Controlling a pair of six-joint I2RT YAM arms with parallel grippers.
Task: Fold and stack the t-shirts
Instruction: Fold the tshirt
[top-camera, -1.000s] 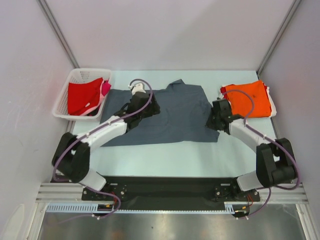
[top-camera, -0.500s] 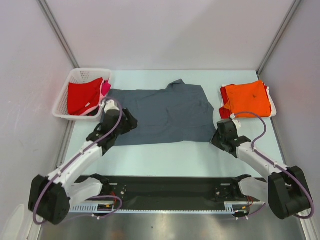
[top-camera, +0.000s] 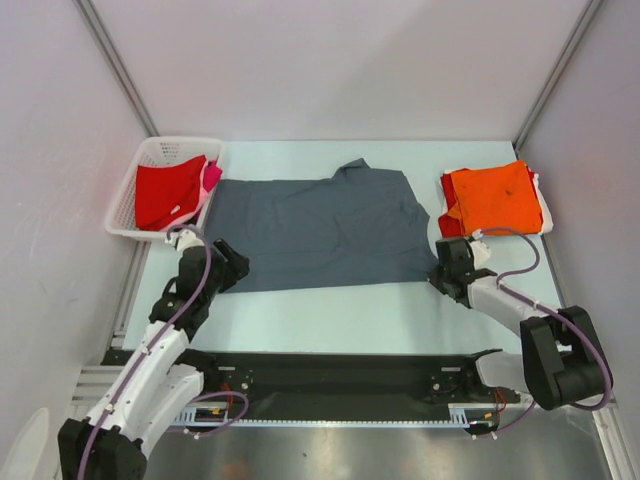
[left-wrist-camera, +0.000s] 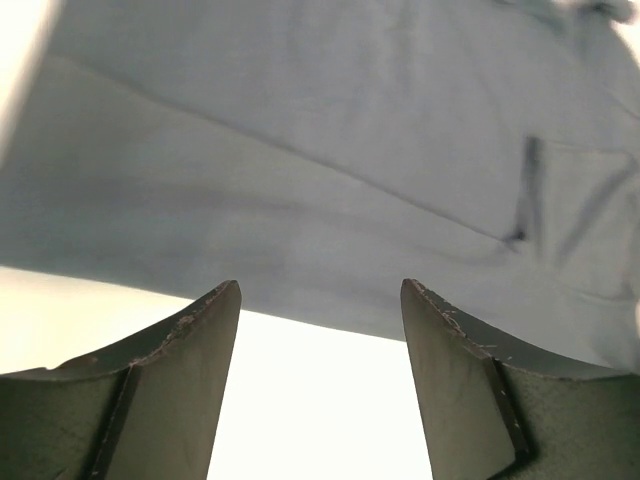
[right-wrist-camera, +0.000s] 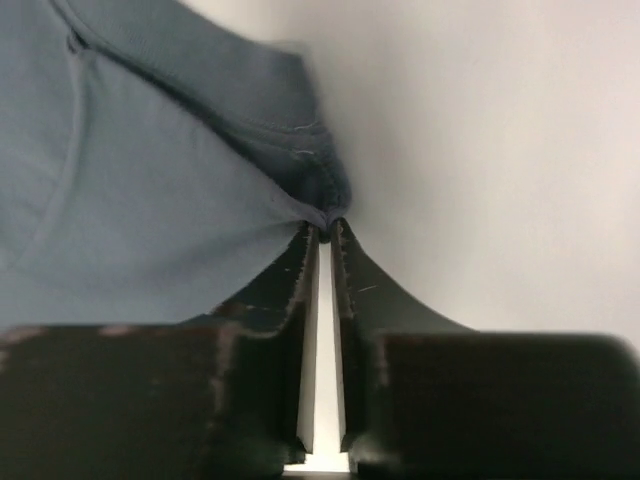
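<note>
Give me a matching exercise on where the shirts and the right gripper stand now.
1 dark slate-grey cloth t-shirt
2 bright orange cloth t-shirt
3 red cloth t-shirt
4 right gripper

A in the white plastic lattice basket
B shut on the grey shirt's corner
C spread flat mid-table
D folded, far right

Pairs: 1-C, 2-D, 3-A, 4-B.

1. We saw a white lattice basket (top-camera: 127, 190) just beyond the left gripper (top-camera: 238, 268) and to its left, well apart from the right gripper (top-camera: 440, 274).
2. A pale table (top-camera: 330, 310) spread beneath and between both grippers.
3. A black base plate (top-camera: 330, 378) lay nearer than both.
4. A plain back wall (top-camera: 330, 70) stood far beyond them, with metal posts (top-camera: 116, 65) at its corners.
</note>
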